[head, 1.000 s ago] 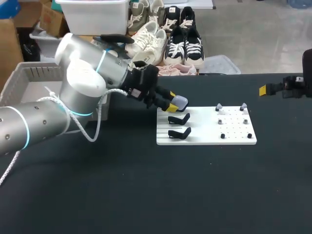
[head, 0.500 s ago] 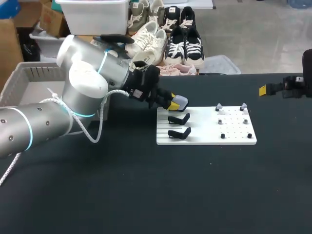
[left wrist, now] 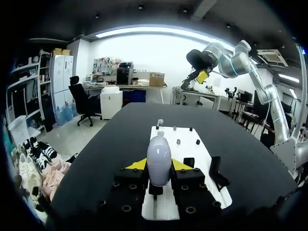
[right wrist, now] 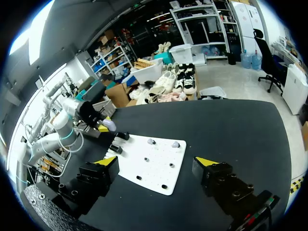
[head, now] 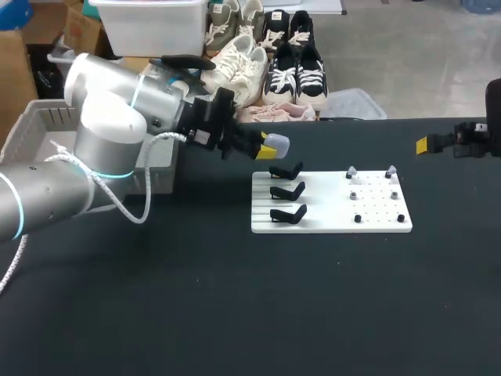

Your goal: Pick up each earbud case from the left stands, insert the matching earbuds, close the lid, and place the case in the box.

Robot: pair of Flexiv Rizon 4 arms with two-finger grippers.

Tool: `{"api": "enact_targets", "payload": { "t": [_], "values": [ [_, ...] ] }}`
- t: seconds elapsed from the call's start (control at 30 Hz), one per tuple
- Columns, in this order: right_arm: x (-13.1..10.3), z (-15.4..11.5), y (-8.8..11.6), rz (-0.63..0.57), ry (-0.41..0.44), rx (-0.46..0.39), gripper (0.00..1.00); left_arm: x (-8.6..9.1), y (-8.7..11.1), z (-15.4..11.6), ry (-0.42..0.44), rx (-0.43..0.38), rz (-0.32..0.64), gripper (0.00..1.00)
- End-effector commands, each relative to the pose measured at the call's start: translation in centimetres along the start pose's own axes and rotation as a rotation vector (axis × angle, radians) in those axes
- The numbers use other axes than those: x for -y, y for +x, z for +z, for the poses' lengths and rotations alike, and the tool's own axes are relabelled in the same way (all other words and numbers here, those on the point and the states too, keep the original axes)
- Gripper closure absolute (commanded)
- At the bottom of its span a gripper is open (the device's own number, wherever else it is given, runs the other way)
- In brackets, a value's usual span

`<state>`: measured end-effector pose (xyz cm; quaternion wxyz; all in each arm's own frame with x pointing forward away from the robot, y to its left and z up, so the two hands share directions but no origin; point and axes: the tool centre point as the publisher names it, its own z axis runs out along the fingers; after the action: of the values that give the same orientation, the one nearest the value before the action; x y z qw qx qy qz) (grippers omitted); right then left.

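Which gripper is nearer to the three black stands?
Left. The left gripper, gripping a pale earbud case, hovers just beyond the black stands; the right gripper is far right of them.

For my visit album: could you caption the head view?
Left arm's fingers grip a pale earbud case near a white board carrying three black stands.

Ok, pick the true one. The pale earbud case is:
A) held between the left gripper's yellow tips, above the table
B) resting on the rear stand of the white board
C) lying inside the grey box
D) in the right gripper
A: the earbud case sits clamped between the two yellow tips of the left gripper, clear of the black stands, while the right gripper is open and empty.
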<state>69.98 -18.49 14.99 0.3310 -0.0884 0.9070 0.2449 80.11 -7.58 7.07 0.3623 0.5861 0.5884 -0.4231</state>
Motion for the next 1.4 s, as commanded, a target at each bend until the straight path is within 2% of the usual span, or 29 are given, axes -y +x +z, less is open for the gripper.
{"api": "enact_targets", "payload": {
  "t": [0.03,0.27,0.43,0.6,0.73,1.4],
  "values": [
    [0.1,0.0,0.0,-0.001,-0.003,-0.002,0.0,5.7,-1.8,-2.5,-0.077,0.075,0.036,1.0],
    [0.1,0.0,0.0,-0.001,-0.003,-0.002,0.0,9.3,-4.8,-3.0,-0.112,0.186,0.116,1.0],
    [0.1,0.0,0.0,-0.001,-0.003,-0.002,0.0,10.5,-5.7,-2.5,-0.132,0.227,0.126,1.0],
    [0.1,0.0,0.0,-0.001,-0.003,-0.002,0.0,11.1,-6.5,-2.0,-0.175,0.261,0.132,1.0],
    [0.1,0.0,0.0,-0.001,-0.003,-0.002,0.0,11.5,-6.8,-1.7,-0.188,0.259,0.126,1.0],
    [0.1,0.0,0.0,-0.001,-0.003,-0.002,0.0,11.7,-6.9,-1.8,-0.185,0.25,0.117,1.0]
  ]
}}
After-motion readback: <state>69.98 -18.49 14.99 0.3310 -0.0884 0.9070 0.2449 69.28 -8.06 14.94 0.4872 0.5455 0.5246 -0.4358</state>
